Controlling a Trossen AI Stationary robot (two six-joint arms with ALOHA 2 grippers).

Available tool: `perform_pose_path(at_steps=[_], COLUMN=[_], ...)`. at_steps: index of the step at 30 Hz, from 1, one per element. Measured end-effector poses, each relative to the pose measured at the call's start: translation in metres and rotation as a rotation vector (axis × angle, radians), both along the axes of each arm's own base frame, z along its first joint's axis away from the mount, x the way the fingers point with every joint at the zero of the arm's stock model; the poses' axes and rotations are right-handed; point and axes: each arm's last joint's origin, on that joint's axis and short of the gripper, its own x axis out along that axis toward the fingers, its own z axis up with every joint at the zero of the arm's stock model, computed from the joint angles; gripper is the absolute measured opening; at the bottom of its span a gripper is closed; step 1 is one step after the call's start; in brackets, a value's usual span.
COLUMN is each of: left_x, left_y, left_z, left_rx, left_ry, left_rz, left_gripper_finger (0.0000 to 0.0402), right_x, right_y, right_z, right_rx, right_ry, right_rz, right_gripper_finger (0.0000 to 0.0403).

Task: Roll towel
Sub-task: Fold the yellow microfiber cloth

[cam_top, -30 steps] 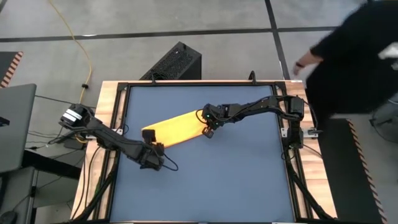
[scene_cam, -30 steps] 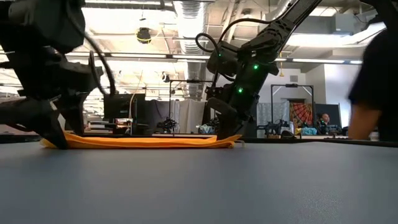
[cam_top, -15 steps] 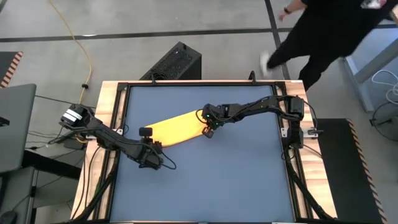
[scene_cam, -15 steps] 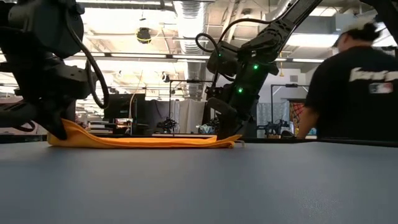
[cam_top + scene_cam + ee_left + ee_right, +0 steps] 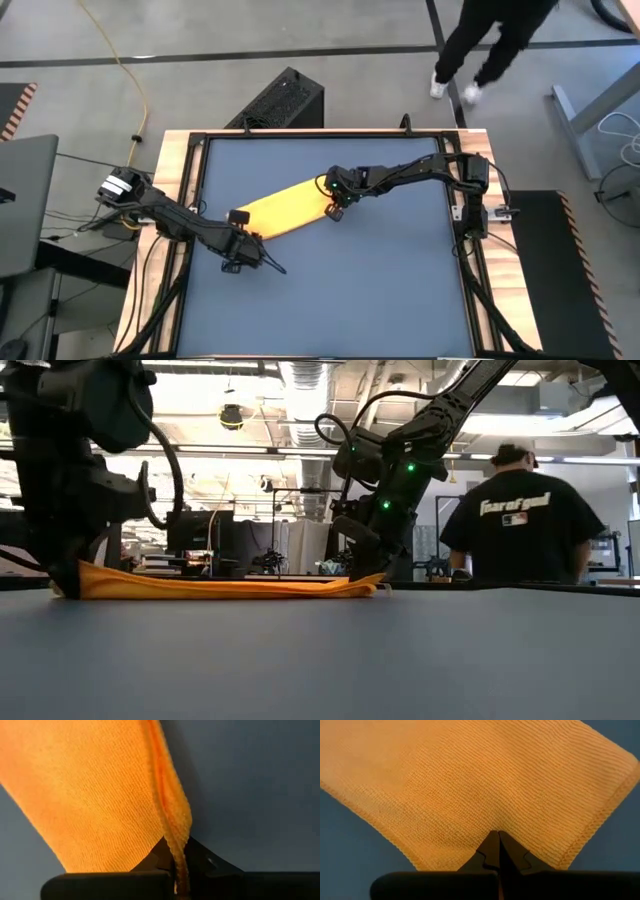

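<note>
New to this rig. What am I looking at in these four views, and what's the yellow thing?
It is a two-armed robot at a dark blue table. One camera looks straight down, one sits at tabletop height looking into the room, and one rides on each wrist, looking past that arm's own fingers.

The yellow thing is the towel, folded into a long strip lying diagonally on the table. The left gripper is shut on the towel's near-left end; its wrist camera shows the edge pinched between the fingers. The right gripper is shut on the opposite end, its tips meeting over the cloth in its wrist view.

From the low view the strip lies nearly flat, lifted slightly at the left gripper. A person stands beyond the table, facing away.
</note>
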Motion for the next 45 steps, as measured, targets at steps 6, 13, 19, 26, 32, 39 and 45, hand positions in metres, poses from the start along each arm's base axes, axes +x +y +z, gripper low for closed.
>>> perform_pose_path(at_steps=[6,13,19,26,32,39,45], left_x=[0.004,-0.001,-0.017,-0.031,-0.044,-0.055,-0.048], left_y=[-0.003,-0.012,-0.018,-0.031,-0.025,-0.019,-0.023], left_z=[0.013,0.020,0.017,0.017,0.017,0.028,0.015], left_rx=[-0.044,-0.033,0.036,0.022,-0.150,-0.163,-0.082], left_ry=[0.047,0.086,0.083,-0.095,-0.272,-0.317,-0.276], left_rz=[0.001,0.031,0.251,0.405,0.456,0.228,0.108], left_gripper_finger=[0.0053,0.0141,0.0173,0.0162,0.0137,0.0119,0.0104], right_x=[0.000,0.000,0.000,0.000,0.001,0.002,0.002], right_y=[0.000,0.000,0.000,0.000,0.000,0.000,0.000], right_z=[0.000,0.000,0.000,0.000,0.001,0.001,0.001], right_rx=[0.000,0.000,0.000,0.000,-0.003,-0.006,-0.007], right_ry=[0.000,0.000,0.000,-0.004,-0.014,-0.017,-0.019], right_rz=[0.000,0.000,0.000,0.001,0.001,0.004,0.004], right_gripper_finger=[0.0017,0.0017,0.0017,0.0017,0.0017,0.0017,0.0017])
